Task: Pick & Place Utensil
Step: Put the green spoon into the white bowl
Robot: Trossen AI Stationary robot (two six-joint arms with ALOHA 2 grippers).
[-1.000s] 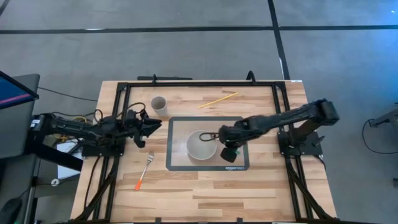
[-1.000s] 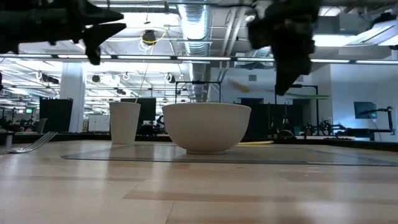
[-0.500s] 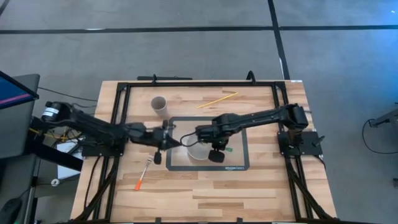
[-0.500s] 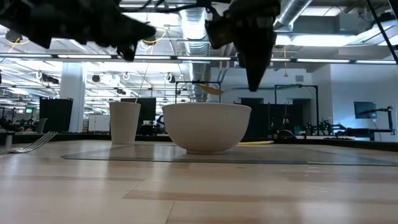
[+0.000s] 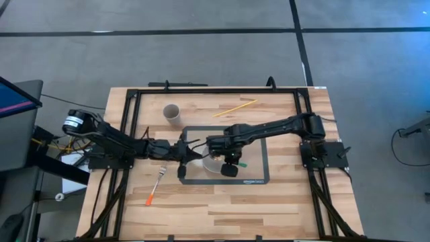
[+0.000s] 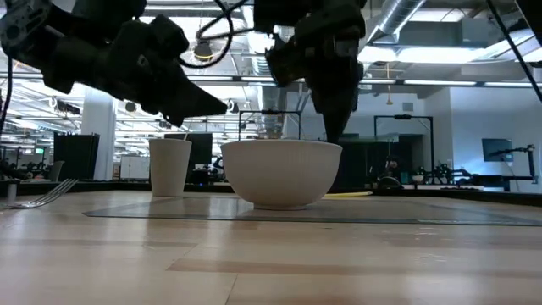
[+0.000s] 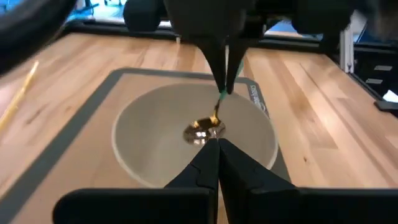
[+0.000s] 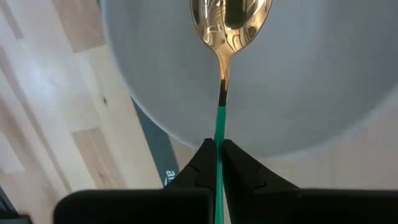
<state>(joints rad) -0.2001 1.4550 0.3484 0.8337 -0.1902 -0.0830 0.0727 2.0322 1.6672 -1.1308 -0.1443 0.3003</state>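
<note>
Both arms have closed in over the bowl [image 5: 213,161] since a moment ago, the left one stretching furthest. From where I stand the pale slatted wood counter [image 5: 282,202] carries a grey-framed mat [image 5: 259,176], and on it sits the round, smooth off-white bowl. The right pincer [image 5: 213,149] hangs above it, clamped on the thin green handle of a spoon [image 8: 227,25] whose shiny gold head dips inside the bowl. The left pincer [image 5: 195,152] hovers at the bowl's left rim, its fingers pressed together on nothing. A white cup [image 5: 172,112] stands well behind, a yellow stick [image 5: 235,107] lies near the back edge, and an orange-handled fork [image 5: 156,184] lies left of the mat.
</note>
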